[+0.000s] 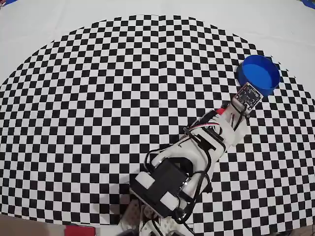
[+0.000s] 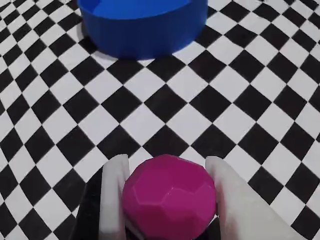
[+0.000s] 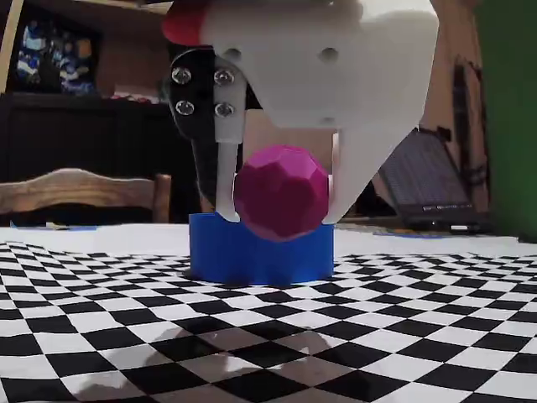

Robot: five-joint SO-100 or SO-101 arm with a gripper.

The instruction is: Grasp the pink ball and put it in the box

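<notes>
While the gripper clamps the pink ball aloft, bare checkerboard separates it from the box.

surface: checkered cloth (black-white) | on it: box

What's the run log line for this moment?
gripper: shut on pink ball | ball: lifted off checkered cloth | box: ahead, empty as seen

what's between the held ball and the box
Nothing: the wrist view shows only bare checkered cloth between the ball and the box.
</notes>
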